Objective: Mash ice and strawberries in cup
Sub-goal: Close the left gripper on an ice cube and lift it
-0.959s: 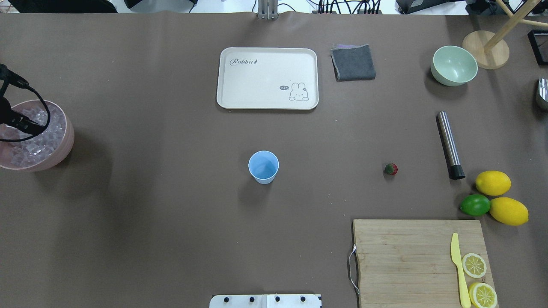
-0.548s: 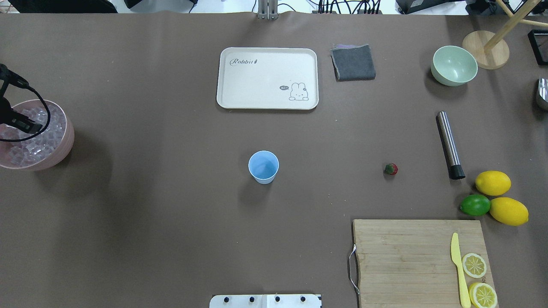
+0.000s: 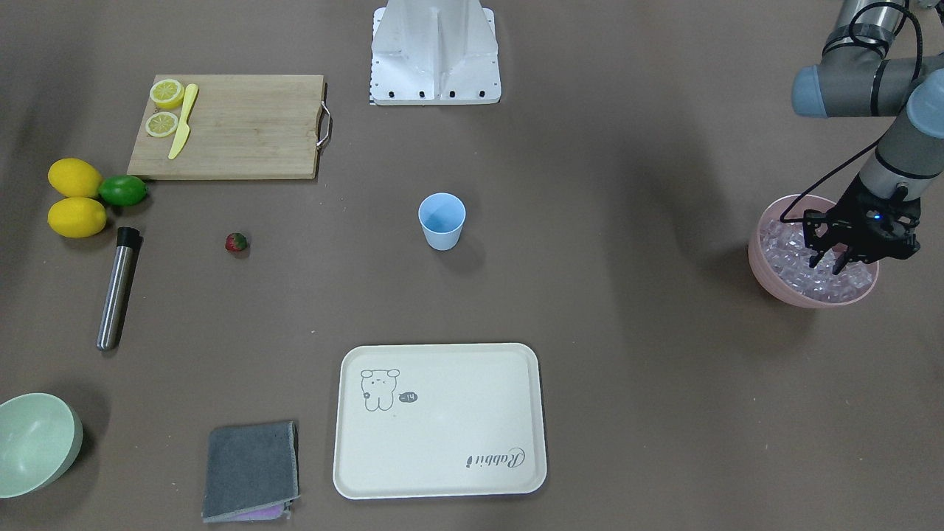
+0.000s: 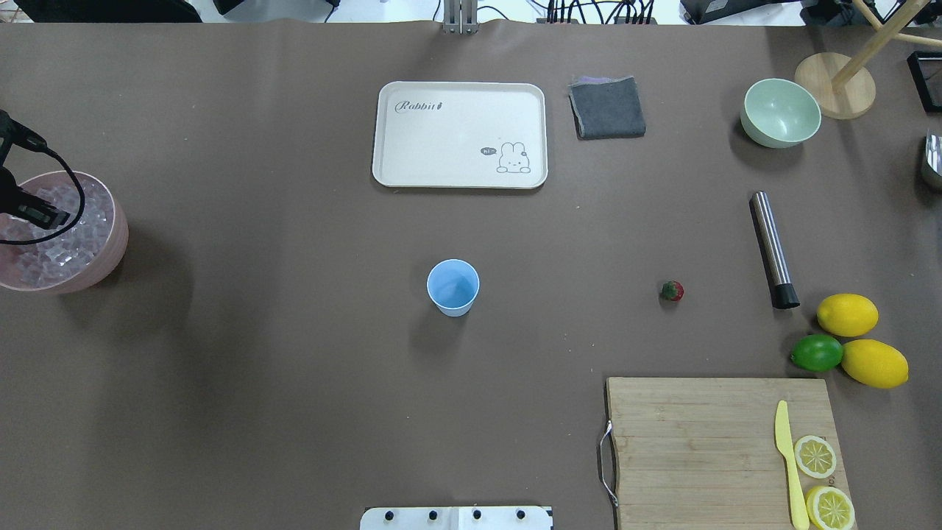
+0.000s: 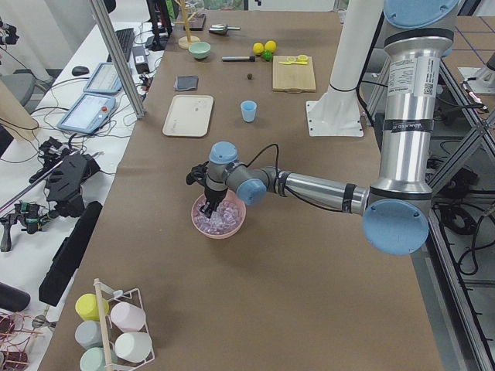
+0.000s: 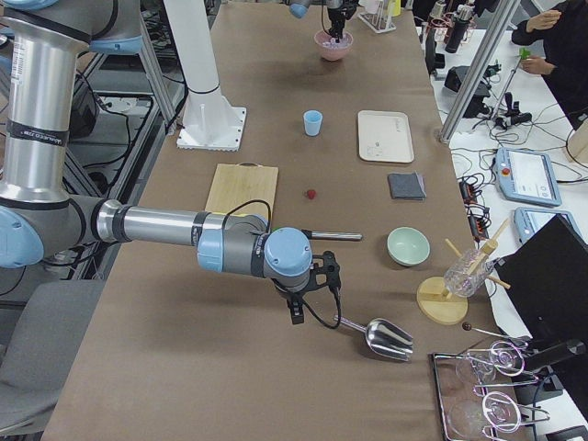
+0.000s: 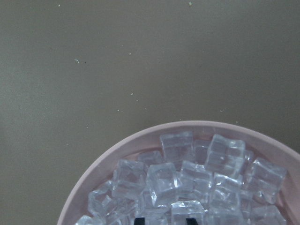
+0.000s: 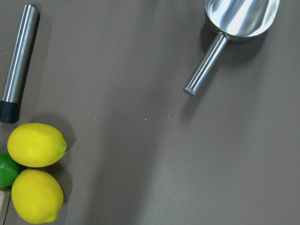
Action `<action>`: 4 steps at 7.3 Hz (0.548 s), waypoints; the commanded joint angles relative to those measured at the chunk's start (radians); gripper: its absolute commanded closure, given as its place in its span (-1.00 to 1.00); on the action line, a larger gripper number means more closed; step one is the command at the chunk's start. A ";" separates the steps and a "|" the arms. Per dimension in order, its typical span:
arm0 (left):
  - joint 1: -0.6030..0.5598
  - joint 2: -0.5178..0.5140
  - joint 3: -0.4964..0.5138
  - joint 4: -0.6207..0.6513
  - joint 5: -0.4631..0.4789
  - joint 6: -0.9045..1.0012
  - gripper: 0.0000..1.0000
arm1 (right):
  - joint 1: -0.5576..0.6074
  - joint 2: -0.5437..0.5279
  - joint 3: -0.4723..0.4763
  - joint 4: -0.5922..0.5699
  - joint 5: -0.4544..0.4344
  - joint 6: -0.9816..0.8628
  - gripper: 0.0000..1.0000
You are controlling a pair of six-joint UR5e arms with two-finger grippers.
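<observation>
The light blue cup (image 4: 452,285) stands upright and empty mid-table. The small red strawberry (image 4: 672,291) lies on the table well to its right. The ice (image 7: 187,178) is several clear cubes heaped in a pink bowl (image 4: 114,250) at the table's left edge. My left gripper (image 3: 829,264) hangs over that bowl, partly closed, its fingertips (image 7: 138,219) down among the top cubes. My right gripper (image 6: 299,312) hovers above the table at the far right, beside a steel scoop (image 8: 234,23). I cannot tell whether it is open or shut.
A steel muddler (image 4: 773,248) lies right of the strawberry. Two lemons (image 4: 848,314) and a lime (image 4: 817,352) sit by a cutting board (image 4: 699,442) with a yellow knife and lemon halves. A cream tray (image 4: 460,134), grey cloth (image 4: 607,107) and pale green bowl (image 4: 780,112) are at the back.
My left gripper has partly closed over the ice bowl. Nothing else has moved.
</observation>
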 commanded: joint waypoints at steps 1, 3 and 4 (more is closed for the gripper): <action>-0.007 0.006 -0.034 0.009 -0.005 0.000 1.00 | 0.000 -0.004 0.001 0.000 0.004 -0.001 -1.00; -0.013 0.008 -0.107 0.064 -0.032 -0.003 1.00 | 0.000 -0.006 0.001 0.000 0.007 -0.003 -1.00; -0.017 -0.004 -0.151 0.110 -0.046 -0.049 1.00 | 0.000 -0.006 0.001 0.000 0.007 -0.003 -1.00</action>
